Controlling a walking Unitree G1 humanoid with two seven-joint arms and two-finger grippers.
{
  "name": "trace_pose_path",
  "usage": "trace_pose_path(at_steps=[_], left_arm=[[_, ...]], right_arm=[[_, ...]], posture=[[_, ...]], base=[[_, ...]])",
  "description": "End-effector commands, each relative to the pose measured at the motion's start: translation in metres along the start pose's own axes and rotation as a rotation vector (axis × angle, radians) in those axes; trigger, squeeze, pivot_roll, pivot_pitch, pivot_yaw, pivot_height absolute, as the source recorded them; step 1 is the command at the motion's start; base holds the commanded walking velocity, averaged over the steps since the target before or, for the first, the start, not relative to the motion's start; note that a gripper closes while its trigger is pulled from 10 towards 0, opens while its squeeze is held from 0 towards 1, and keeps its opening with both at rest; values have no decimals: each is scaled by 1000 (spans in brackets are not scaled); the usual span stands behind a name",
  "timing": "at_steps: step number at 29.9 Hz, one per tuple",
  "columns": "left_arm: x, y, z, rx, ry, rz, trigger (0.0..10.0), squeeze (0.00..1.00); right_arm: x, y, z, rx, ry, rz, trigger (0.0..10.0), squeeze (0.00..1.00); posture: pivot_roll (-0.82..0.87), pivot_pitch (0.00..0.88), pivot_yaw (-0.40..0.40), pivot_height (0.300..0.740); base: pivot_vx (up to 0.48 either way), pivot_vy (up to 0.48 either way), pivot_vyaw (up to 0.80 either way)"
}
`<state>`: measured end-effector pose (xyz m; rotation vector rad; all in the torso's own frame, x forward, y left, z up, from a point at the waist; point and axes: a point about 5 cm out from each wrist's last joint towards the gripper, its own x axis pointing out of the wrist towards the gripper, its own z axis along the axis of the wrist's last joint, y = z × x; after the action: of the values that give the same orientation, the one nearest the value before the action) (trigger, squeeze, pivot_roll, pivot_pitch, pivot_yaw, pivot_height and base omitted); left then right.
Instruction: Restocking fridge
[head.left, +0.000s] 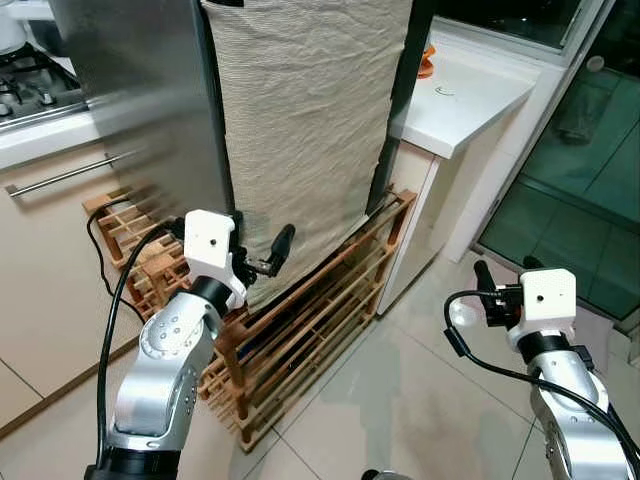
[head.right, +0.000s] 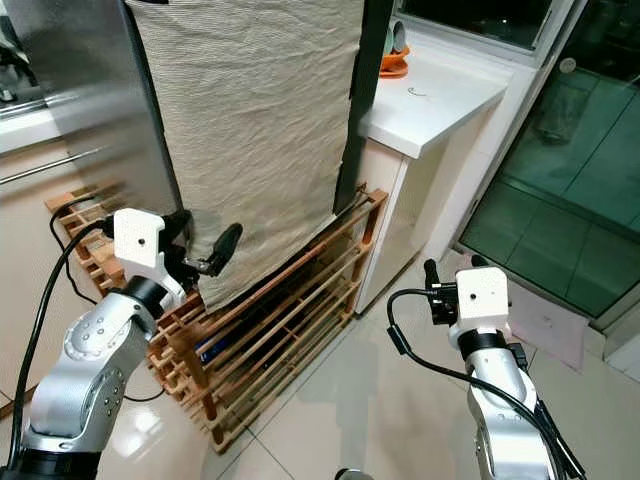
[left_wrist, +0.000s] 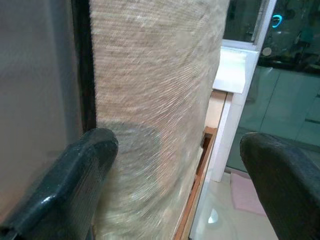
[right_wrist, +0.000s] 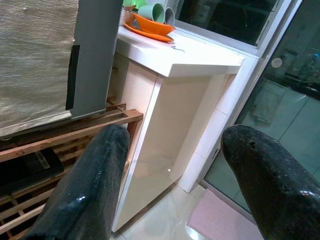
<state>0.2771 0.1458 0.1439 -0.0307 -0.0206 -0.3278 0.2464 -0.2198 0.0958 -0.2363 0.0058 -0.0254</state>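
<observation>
The fridge (head.left: 150, 100) stands ahead, a stainless steel body with a black edge. A beige cloth (head.left: 300, 130) hangs over its face down to the wooden rack. My left gripper (head.left: 262, 252) is raised at the cloth's lower left corner, close to the fridge edge. It is open, and the cloth (left_wrist: 160, 100) shows between its fingers with nothing held. My right gripper (head.left: 505, 270) hovers over the tiled floor at the right, apart from the fridge. It is open and points toward the white counter (right_wrist: 190, 60).
A wooden slatted rack (head.left: 300, 330) sits on the floor under the fridge. An orange plate (right_wrist: 150, 26) with cups rests on the counter. A stove (head.left: 30, 85) and a drawer handle (head.left: 60, 178) are at left. Glass doors (head.left: 590, 150) and a pink mat (head.right: 545, 325) are at right.
</observation>
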Motion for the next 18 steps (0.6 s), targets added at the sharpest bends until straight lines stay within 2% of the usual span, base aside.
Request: trace_pose_path(at_steps=[1, 11, 18], left_arm=[[7, 2, 3, -4, -1, 27, 10000, 0], [11, 8, 5, -32, -8, 61, 10000, 0], [22, 4, 7, -37, -12, 53, 10000, 0]], right_arm=[[1, -5, 0, -13, -5, -17, 10000, 0], [2, -4, -1, -14, -4, -17, 10000, 0], [3, -3, 0, -12, -8, -12, 10000, 0]], posture=[[13, 0, -66, 740], [16, 0, -63, 740], [14, 0, -65, 740]], base=[[0, 0, 0], [0, 0, 0], [0, 0, 0]])
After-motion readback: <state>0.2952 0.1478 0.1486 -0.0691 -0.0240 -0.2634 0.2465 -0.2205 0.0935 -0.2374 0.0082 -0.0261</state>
